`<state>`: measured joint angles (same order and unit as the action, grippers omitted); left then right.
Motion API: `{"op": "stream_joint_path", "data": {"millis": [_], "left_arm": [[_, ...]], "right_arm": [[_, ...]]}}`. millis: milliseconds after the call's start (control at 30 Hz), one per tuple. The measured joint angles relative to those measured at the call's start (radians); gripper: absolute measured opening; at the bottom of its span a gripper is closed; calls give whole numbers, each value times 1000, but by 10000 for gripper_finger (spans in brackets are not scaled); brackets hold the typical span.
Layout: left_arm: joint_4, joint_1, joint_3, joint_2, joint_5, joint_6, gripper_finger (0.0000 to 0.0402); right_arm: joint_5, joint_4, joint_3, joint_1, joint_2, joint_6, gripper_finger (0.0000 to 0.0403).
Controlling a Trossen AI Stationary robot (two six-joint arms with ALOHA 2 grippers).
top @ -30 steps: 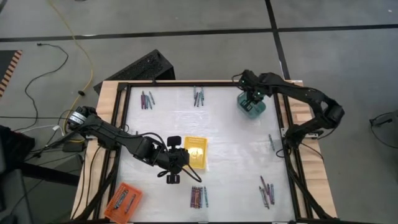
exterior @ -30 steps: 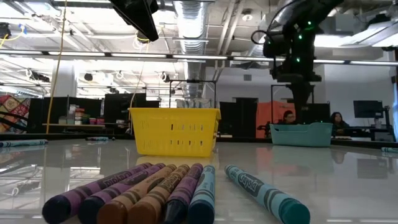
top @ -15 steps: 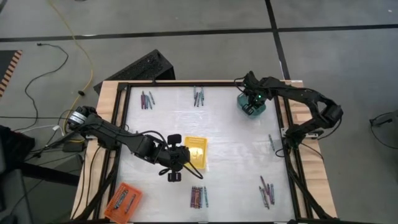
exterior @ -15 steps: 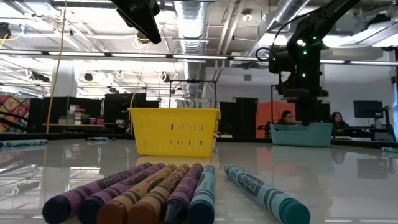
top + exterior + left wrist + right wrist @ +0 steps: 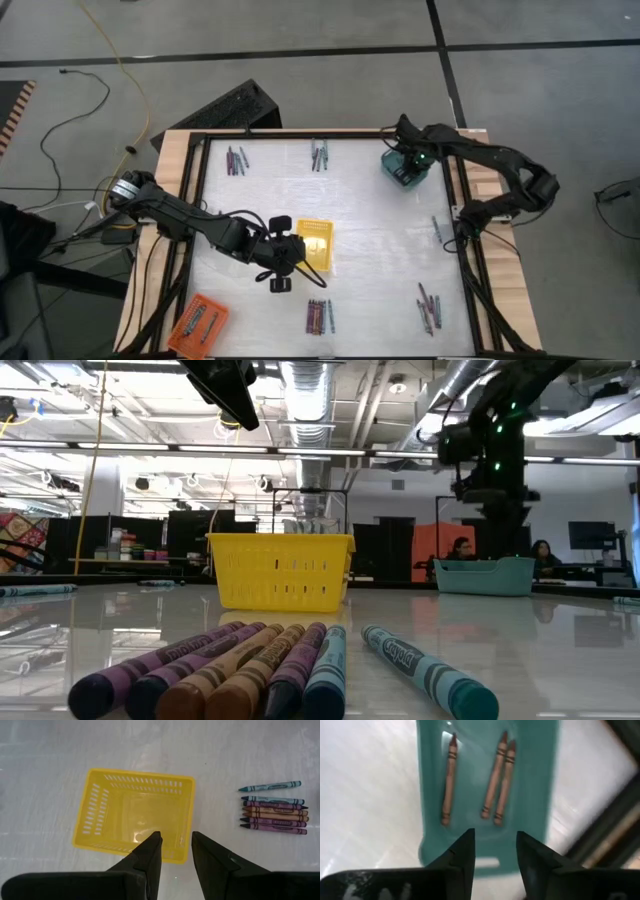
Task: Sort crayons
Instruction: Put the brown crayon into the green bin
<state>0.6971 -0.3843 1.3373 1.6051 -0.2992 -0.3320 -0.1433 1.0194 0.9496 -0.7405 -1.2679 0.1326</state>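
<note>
R gripper, jaws apart & empty, is held over teal plastic tray w/ three reddish-brown wax crayons inside, long axes running away from it; L gripper, part-open, is held above yellow slotted basket.

A yellow tray mid-table, teal tray far corner, orange tray near corner

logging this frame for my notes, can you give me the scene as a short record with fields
left gripper: open, empty, above the near edge of the yellow tray
right gripper: open, empty, over the teal tray
teal tray contents: three brownish crayons
yellow tray contents: nothing visible
orange tray: near left table corner
loose crayon groups: several around the table edges
</note>
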Motion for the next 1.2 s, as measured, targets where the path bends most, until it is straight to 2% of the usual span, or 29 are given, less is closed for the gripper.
{"op": "stream_joint_path", "data": {"millis": [267,400,533,933,1200], "left_arm": [[0,0,0,0,0,2,98],[0,-1,0,0,-1,-2,98],[0,-1,0,0,-1,-3,98],[12,-14,0,0,3,-37,98],[30,-20,0,0,3,-60,98]], "right_arm": [[-17,133,63,163,213,153,131],[-13,194,60,330,296,295,129],[-13,208,59,560,322,491,129],[-117,187,59,1315,151,1101,116],[-116,91,59,1673,-47,1536,108]]}}
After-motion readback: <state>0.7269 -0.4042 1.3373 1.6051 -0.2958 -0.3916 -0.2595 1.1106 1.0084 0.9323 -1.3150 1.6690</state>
